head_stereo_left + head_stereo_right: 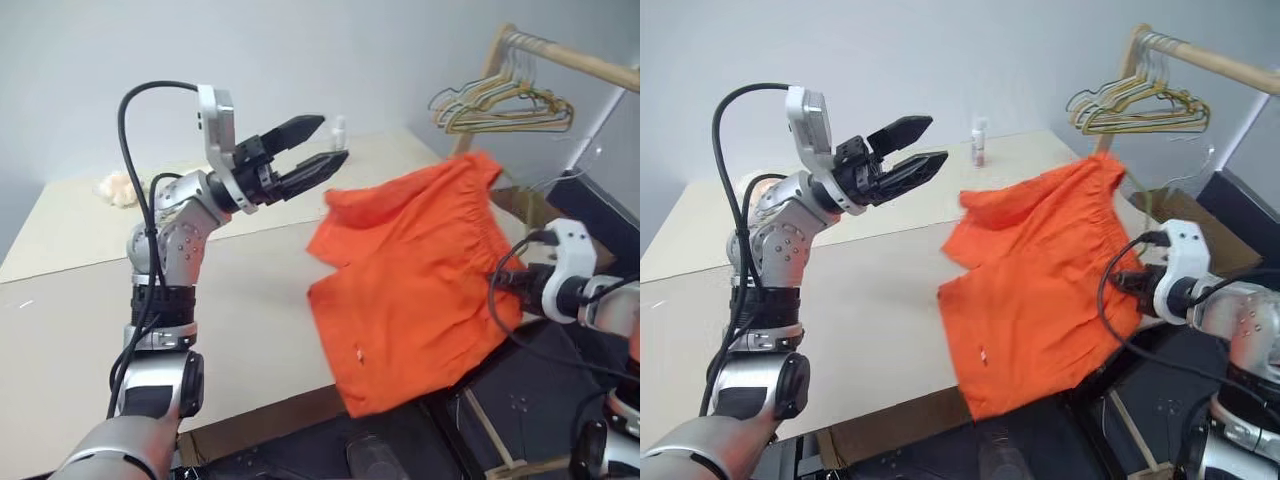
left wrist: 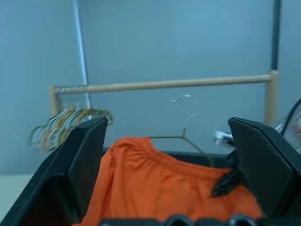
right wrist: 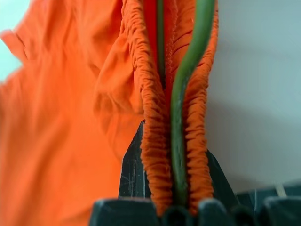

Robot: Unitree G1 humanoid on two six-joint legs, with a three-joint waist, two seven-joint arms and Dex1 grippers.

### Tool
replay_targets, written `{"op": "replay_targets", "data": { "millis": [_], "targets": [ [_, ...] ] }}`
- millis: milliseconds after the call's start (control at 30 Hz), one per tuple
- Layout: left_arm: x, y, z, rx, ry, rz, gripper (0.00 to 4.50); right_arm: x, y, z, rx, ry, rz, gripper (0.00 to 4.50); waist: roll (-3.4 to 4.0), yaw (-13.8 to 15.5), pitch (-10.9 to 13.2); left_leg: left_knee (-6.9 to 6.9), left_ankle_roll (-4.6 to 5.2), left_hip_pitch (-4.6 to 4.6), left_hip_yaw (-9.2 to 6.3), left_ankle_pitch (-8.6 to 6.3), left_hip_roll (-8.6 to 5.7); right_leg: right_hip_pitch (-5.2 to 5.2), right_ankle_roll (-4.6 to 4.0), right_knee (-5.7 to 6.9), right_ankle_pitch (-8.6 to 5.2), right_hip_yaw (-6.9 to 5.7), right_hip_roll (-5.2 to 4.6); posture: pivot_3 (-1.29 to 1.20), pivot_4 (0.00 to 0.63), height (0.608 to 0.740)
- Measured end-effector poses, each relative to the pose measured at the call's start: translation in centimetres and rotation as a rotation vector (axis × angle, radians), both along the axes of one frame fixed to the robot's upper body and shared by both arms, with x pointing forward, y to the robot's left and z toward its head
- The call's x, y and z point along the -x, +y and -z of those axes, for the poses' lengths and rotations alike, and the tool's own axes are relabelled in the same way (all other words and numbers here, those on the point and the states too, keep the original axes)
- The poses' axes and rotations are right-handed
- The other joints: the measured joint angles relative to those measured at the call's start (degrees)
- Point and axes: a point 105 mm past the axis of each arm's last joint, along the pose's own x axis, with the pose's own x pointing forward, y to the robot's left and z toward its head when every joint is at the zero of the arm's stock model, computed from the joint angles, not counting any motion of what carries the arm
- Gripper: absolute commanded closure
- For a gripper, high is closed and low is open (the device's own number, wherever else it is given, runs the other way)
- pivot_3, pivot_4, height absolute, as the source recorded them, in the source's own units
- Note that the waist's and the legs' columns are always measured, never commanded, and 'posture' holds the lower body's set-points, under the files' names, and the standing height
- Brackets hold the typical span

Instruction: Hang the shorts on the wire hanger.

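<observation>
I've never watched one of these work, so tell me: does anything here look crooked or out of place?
The shorts hang askew, bunched and tilted, half off the table's edge. The right gripper pinches the gathered waistband together with the wire hanger. The left gripper is open and holds nothing.

A bunch of hangers point(image 1: 505, 106) hangs on a wooden rail point(image 1: 575, 62); a small bottle point(image 1: 980, 141) stands on the table point(image 1: 70, 320).
</observation>
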Motion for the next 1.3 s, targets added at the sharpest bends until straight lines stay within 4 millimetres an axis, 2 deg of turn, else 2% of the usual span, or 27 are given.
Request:
{"op": "replay_targets", "data": {
  "millis": [233, 400, 633, 900, 1000, 1300],
  "targets": [
    [0.0, -0.1, 0.5, -0.007, 0.017, -0.007, 0.03, -2.2, -4.5, -3.6, -0.173, -0.034, 0.347, 4.50, 0.06, -2.9, 0.0, -0.72, 0.01, 1.53, 0.11, -0.01, 0.18, 1.67, 0.02, -1.07, -0.01, -0.02, 0.16, -0.45, 0.000, 0.740],
    [0.1, -0.3, 0.6, -0.015, 0.014, -0.002, 0.03, -3.0, -6.3, -6.0, -0.287, -0.004, 0.485, 4.50, 0.08, -3.3, 0.0, -0.76, 0.02, 1.54, 0.20, 0.00, 0.20, 1.77, 0.03, -1.24, -0.02, -0.02, 0.19, -0.46, 0.000, 0.740],
    [0.3, -0.5, 0.7, -0.027, 0.010, 0.009, 0.03, -3.6, -7.3, -6.3, -0.354, 0.107, 0.582, 4.50, 0.08, -3.2, 0.0, -0.75, 0.08, 1.52, 0.33, -0.02, 0.17, 1.81, 0.05, -1.37, -0.03, -0.01, 0.15, -0.45, 0.000, 0.740],
    [0.5, -0.8, 0.8, -0.046, 0.005, 0.023, 0.03, -4.1, -9.4, -8.9, -0.367, 0.022, 0.692, 4.50, 0.08, -3.2, 0.0, -0.76, 0.10, 1.50, 0.35, -0.03, 0.11, 1.82, 0.10, -1.45, -0.05, -0.02, 0.16, -0.44, 0.000, 0.740],
    [0.7, -0.7, 0.7, -0.052, -0.007, 0.026, 0.03, -4.3, -9.2, -9.6, -0.362, 0.003, 0.678, 4.50, 0.07, -3.4, 0.0, -0.77, 0.10, 1.53, 0.37, -0.03, 0.13, 1.85, 0.10, -1.44, -0.05, 0.00, 0.17, -0.44, 0.000, 0.740],
    [0.8, -0.6, 0.7, -0.065, -0.012, 0.023, 0.03, -4.4, -10.3, -8.2, -0.449, 0.029, 0.754, 4.50, 0.05, -3.2, 0.1, -0.79, 0.12, 1.59, 0.37, -0.05, 0.12, 1.98, 0.11, -1.57, -0.06, -0.05, 0.19, -0.44, 0.000, 0.740]
  ]
}}
